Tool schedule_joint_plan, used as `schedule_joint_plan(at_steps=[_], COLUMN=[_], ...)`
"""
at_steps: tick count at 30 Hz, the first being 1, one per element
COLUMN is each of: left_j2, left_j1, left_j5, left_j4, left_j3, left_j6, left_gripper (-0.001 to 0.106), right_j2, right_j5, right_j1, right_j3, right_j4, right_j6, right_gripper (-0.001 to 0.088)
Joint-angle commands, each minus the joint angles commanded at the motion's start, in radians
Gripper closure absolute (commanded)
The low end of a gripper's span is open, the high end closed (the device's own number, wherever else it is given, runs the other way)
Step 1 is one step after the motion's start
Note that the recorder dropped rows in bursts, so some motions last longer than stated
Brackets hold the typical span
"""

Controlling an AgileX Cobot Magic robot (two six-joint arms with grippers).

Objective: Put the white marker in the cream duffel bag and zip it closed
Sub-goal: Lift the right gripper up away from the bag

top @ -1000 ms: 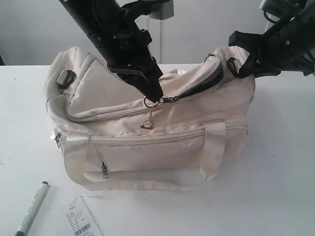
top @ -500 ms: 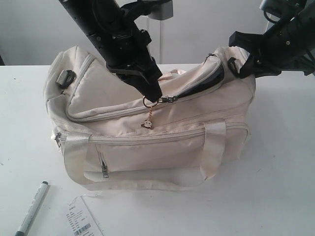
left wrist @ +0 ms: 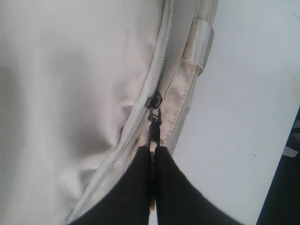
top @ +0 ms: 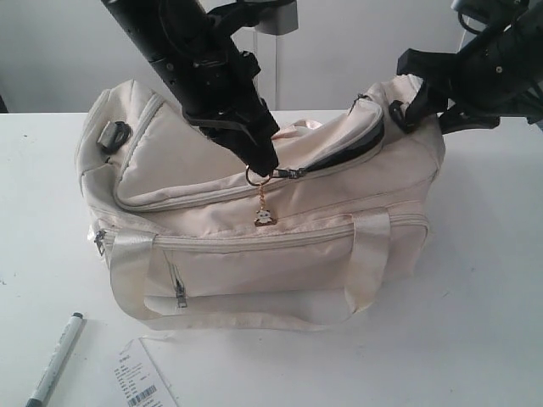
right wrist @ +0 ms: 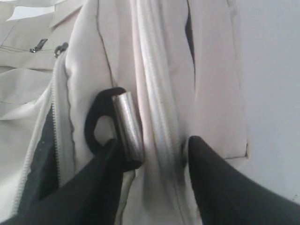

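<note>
You have neither step done: white marker [top: 55, 356] on table [top: 475, 339], cream duffel bag [top: 254, 246] part-open, left gripper [left wrist: 153, 149] clamping zipper pull [left wrist: 153, 119], right gripper [right wrist: 155, 143] released.

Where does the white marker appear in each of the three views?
Exterior view: the white marker lies on the table at lower left, apart from the cream duffel bag.
Left wrist view: not in it.
Right wrist view: not in it.
Shared landmark: that bag's cream fabric.

Left claw [left wrist: 153, 149] tight, right claw [right wrist: 154, 140] agape
</note>
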State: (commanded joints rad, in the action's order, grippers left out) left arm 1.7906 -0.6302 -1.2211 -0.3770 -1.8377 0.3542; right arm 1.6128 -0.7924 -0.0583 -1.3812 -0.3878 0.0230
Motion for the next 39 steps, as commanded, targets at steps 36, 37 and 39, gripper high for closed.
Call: schedule_joint_plan(at_steps=[36,37,39], left_j2=[0.0,0.0,0.0], left_j1=[0.0,0.0,0.0], left_j5=[0.024,0.024,0.024], left_j4=[-0.014,-0.016,-0.019], left_j3=[0.0,0.0,0.0], left_j6=[-0.007,-0.007,-0.007], left_gripper=[0.105,0.105,0.105], right_j2=[-0.108,-0.108,-0.108], right_j5=[0.079,0.078,0.072], right_j1=[-0.182,-0.182,-0.182], right_j3=[0.149,0.149,0.149], right_j4=[-0.158,-0.155,-0.15], right_j6=[-0.12,-0.12,-0.094], right_gripper=[0.0531,0.0576,0.0832])
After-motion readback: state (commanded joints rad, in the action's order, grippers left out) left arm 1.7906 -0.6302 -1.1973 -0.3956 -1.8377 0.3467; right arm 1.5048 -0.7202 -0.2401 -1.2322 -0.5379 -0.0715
